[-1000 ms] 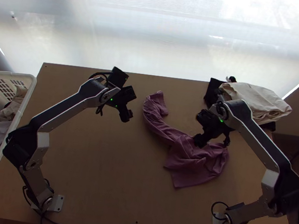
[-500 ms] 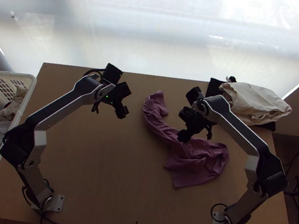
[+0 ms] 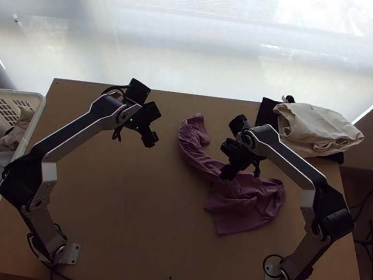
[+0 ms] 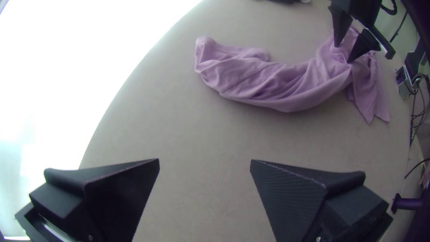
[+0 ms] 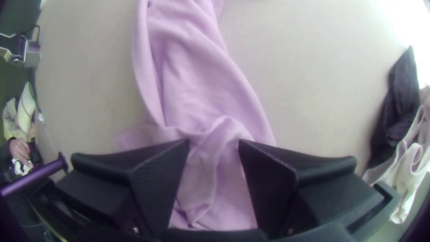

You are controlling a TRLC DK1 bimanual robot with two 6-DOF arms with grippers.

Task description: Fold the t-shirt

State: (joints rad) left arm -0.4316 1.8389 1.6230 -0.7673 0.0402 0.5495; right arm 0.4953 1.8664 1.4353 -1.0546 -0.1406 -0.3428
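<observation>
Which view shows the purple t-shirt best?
The top view: both ends of the t-shirt appear, though the right gripper covers some. The left wrist view shows its bunched length; the right wrist view, folds close up.

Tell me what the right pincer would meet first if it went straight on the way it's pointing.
The right pincer would probably meet the purple t-shirt first, at the bunched folds showing between its open fingers. Any gap above the cloth is hard to judge.
</observation>
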